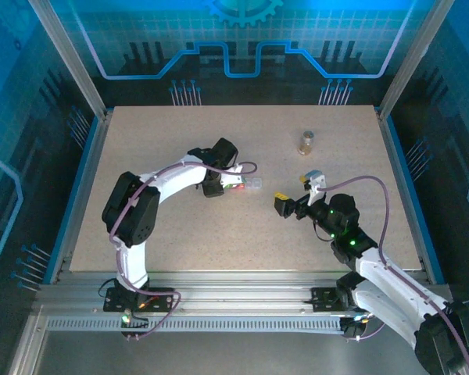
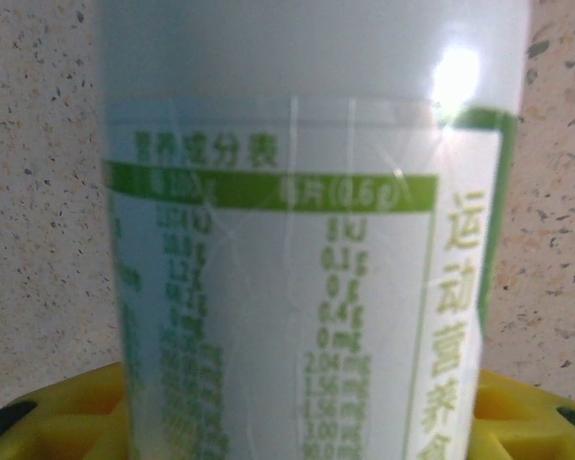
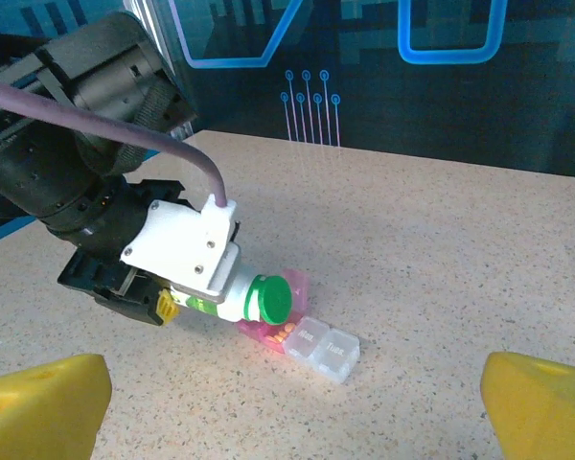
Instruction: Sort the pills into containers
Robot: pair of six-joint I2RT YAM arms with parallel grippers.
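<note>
Three containers on the counter point(image 3: 441, 249).

White bottle point(image 3: 228, 299): pinched across its body by the left end effector point(image 3: 187, 299), held near-horizontal just above the counter, green cap point(image 3: 269, 299) on and pointing at the pill box point(image 3: 324, 347). Cannot tell whether the cap touches the box's raised pink lid.

Pill box: lies just beside the cap; small orange pills point(image 3: 281, 333) show in one open compartment, while the two clear end compartments look closed.

Amber vial point(image 1: 306, 142): upright, well apart toward the far right of the counter.

Right end effector point(image 1: 298, 192): jaws spread wide, holding nothing, aimed at the bottle and box.

Handling, judged:
- Bottle: rigid plastic, probably light, with a glossy label that is likely slick. A grip round mid-body suits it. The cap is the natural hold for the free end effector if it must be twisted off.
- Pill box: thin, light, hinged. Likely to skid if nudged. Best held by its long side walls, not the lids.
- Vial: small, narrow and tippable. Best taken round the body, low.
</note>
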